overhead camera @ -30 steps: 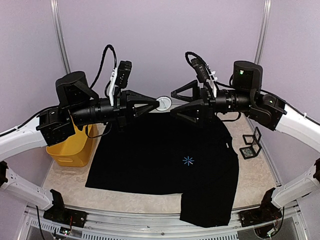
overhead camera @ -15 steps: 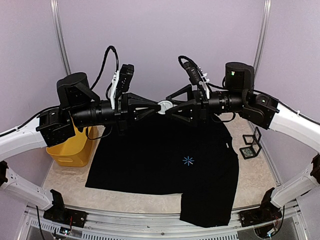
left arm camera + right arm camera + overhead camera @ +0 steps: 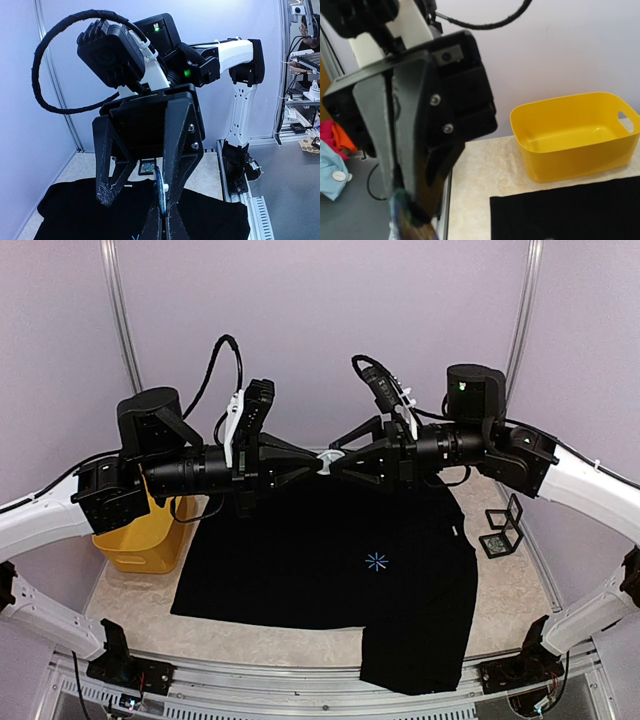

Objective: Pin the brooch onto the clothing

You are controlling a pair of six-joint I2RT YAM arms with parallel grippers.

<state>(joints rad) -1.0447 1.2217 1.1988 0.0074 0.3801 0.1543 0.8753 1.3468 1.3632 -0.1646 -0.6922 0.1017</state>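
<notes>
Right gripper (image 3: 334, 459) nearer, astride brooch (image 3: 323, 456)

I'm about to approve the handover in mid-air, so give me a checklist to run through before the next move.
1. Left gripper shut on the brooch: ok.
2. Right gripper closed on the brooch: not ok, jaws apart around it.
3. T-shirt spread flat on the table: ok.
4. Starburst mark uncovered: ok.
5. Pin on the brooch open: cannot tell.

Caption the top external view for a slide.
Left gripper holds the brooch above the black T-shirt; right gripper meets it, jaws open around it.
</notes>
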